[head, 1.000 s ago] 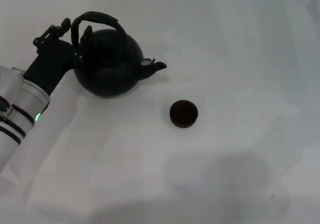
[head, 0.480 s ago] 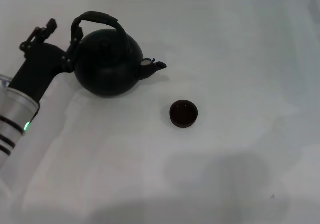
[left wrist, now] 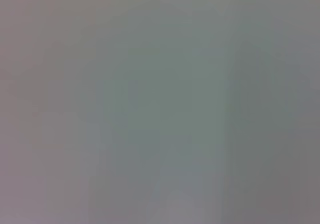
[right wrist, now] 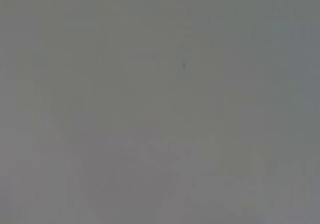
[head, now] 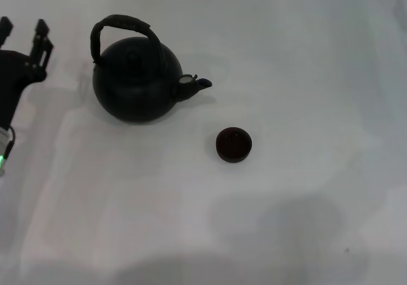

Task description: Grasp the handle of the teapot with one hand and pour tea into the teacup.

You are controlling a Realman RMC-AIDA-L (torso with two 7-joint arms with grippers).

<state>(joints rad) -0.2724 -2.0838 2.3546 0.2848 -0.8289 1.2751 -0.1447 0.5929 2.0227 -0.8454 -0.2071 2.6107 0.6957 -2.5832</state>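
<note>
The matte-black teapot stands upright on the white table at the back left in the head view, its stubby spout pointing right. Its dark wrapped handle arches over the top, free of any gripper. The small dark teacup sits to the right of the pot and nearer to me, clear of the spout. My left gripper is at the far left edge, open and empty, well apart from the teapot. My right gripper is out of view. Both wrist views show only plain grey surface.
The white table spreads around the teapot and teacup with nothing else on it. A soft shadow lies across the near edge.
My left gripper has let go of the handle area and drawn back to the left, away from the teapot. The teapot and teacup have not moved.
</note>
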